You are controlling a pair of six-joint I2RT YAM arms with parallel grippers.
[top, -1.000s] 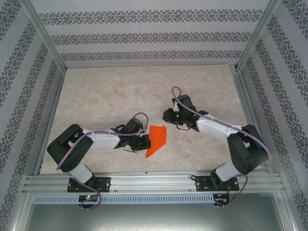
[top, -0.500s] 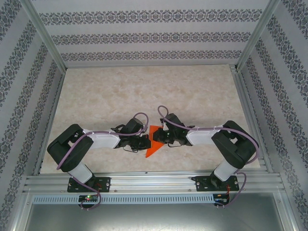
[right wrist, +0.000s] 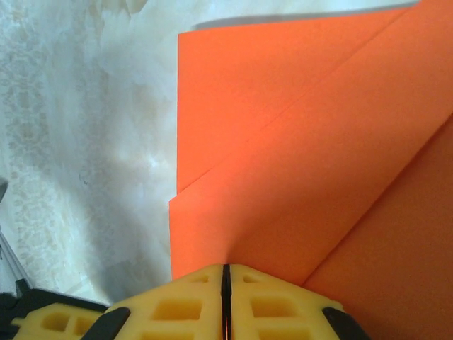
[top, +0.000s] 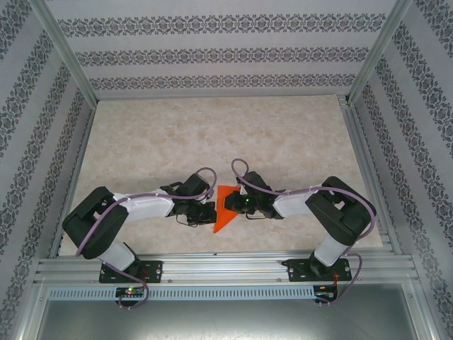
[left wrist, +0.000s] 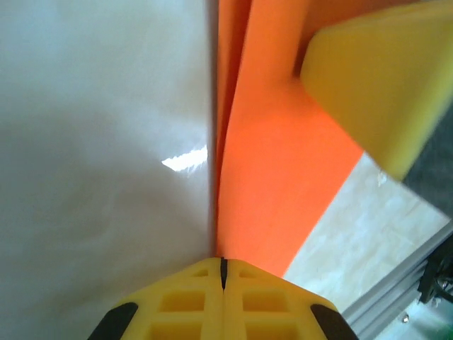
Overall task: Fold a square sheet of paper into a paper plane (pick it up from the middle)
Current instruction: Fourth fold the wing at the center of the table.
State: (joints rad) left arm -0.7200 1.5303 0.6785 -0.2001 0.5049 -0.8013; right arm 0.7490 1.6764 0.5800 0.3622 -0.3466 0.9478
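Paper [top: 225, 207]: part-folded, near-centre bench [top: 212, 134], between the arms.
Left gripper [left wrist: 223, 280]: jaws clenched at its edge, perhaps nipping it.
Right gripper [right wrist: 226, 283]: jaws slightly open, tips atop the flap.
Advice: anchor left, press along crease.

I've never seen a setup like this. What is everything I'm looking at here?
paper: one, orange, partly folded, on the table near its front edge
table: one, beige marbled, under everything
walls: three, patterned wallpaper, at left, back and right
rail: one, silver metal, along the front, bearing both arm bases
left arm: one, white and black, purple cable, reaching to the paper
right arm: one, same colours, reaching to the paper
left fingers: one pair, yellow, shut, tips at the paper
right fingers: one pair, yellow, slightly open, tips at the paper
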